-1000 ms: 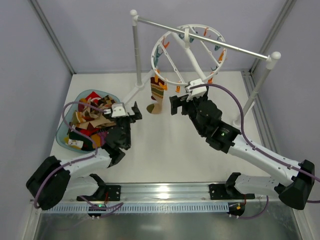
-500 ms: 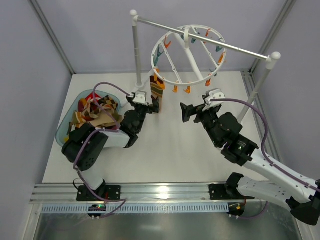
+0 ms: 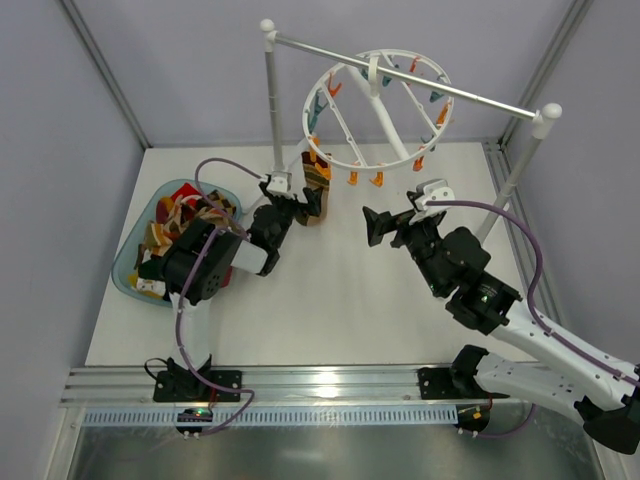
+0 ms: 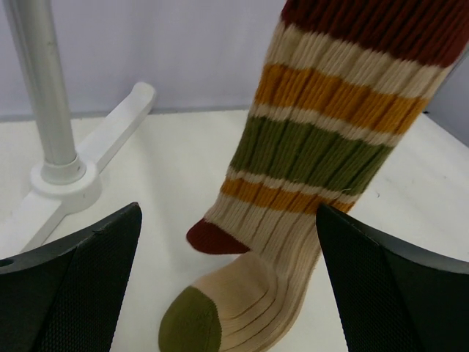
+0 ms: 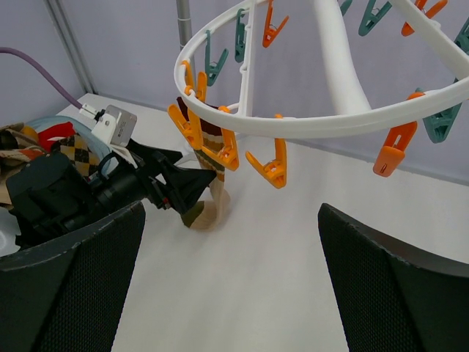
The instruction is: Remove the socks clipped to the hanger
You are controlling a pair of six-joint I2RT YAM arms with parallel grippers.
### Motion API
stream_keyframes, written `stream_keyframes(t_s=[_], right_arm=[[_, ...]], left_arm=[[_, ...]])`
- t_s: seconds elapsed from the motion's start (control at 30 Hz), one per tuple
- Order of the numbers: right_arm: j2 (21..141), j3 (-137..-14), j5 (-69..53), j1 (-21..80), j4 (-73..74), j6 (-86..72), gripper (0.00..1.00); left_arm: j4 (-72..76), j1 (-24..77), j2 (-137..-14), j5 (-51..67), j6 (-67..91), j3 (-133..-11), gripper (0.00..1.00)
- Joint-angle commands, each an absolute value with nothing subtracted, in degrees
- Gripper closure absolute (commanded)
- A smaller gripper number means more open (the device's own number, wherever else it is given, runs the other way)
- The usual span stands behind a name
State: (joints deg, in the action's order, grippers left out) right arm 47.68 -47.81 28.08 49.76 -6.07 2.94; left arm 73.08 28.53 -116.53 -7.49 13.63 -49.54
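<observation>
Black fingers of the left gripper [image 4: 227,213] are spread wide and hold nothing. The striped sock [image 4: 322,147] hangs just in front of them, a bit to one side, from an orange clip [image 5: 192,125] on the hanger [image 5: 308,128]. I think the gripper should move in until the sock sits between both fingers, squeeze close under the hanger, then pull straight down, while the right gripper [image 5: 231,213] hangs open and empty below the hanger.
</observation>
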Motion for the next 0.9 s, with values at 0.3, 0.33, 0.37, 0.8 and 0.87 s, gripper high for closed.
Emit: stream_keyframes(t_s=[0.3, 0.33, 0.37, 0.8, 0.87], right_arm=[[48.25, -47.99, 27.51, 49.66, -8.79, 3.08, 0.00], [48.16, -47.99, 27.42, 49.66, -8.79, 3.16, 0.01], [48.16, -47.99, 27.42, 49.66, -8.79, 3.16, 0.00], [47.64, -47.73, 27.95, 49.66, -8.53, 3.16, 0.00], [47.37, -47.64, 28.21, 49.66, -8.44, 3.08, 0.00]], left_arm=[[85.34, 28.83, -120.15, -0.70, 15.47, -57.30, 0.18], [85.25, 28.83, -120.23, -0.53, 15.73, -57.48, 0.32], [85.08, 28.83, -120.23, -0.35, 15.91, -57.57, 0.38], [88.59, 34.43, -115.06, -2.98, 10.57, -50.20, 1.00], [88.59, 36.90, -112.94, -4.83, 7.83, -48.27, 1.00]])
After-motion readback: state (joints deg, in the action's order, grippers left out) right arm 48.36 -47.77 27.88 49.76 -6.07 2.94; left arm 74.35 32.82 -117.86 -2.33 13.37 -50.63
